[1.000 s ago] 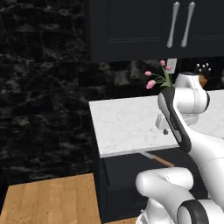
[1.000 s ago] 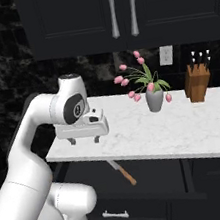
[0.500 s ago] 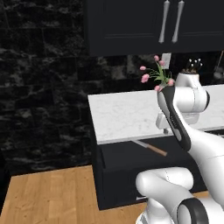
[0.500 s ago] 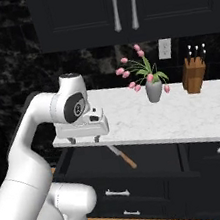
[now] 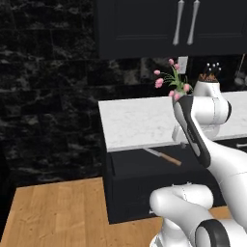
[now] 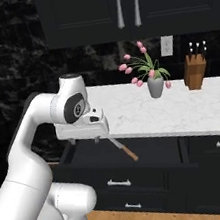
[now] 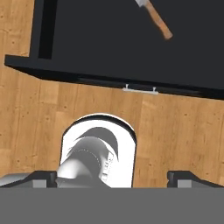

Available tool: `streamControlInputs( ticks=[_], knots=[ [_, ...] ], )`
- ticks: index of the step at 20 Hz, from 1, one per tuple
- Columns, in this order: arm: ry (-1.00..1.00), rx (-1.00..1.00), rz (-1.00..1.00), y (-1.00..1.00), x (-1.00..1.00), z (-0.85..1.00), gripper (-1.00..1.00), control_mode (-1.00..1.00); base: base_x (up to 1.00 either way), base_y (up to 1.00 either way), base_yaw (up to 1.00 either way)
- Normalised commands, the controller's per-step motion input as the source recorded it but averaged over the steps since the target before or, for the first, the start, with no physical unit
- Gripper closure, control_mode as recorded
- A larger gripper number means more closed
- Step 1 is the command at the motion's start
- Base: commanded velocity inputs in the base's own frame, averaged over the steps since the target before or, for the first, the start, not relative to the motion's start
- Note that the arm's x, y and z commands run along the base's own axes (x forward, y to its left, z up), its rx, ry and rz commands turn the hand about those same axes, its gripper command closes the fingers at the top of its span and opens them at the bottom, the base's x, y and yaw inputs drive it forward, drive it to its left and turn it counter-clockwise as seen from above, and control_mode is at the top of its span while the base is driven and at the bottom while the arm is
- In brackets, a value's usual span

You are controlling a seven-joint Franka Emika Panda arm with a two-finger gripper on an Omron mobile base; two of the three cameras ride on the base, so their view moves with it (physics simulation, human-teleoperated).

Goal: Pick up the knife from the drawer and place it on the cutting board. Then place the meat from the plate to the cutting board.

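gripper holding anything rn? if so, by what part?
Nothing. The gripper is open and empty, over the floor in front of the open drawer; the knife lies in the drawer, untouched.

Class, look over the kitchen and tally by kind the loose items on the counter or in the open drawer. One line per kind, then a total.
Wooden-handled knife in the open drawer: 1
Vase of pink tulips on the counter: 1
Wooden knife block on the counter: 1
Total: 3

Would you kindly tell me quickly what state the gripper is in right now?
Gripper: open, holding nothing; the knife lies in the drawer.
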Motion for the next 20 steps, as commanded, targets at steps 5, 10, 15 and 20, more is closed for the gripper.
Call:
streamControlInputs(
  ticks=[5,10,15,20],
  knots=[
    [0.0,0.0,0.0,0.0,0.0,0.0,-1.0,1.0,-0.34,-0.29,0.08],
    [0.0,0.05,0.06,-0.59,0.0,-0.07,-1.0,-1.0,0.0,0.0,0.0],
    [0.01,0.07,0.03,-0.74,0.25,-0.49,-1.0,-1.0,0.0,0.0,0.0],
    [0.03,0.0,0.05,-0.35,0.71,-0.33,-1.0,-1.0,0.0,0.0,0.0]
  ],
)
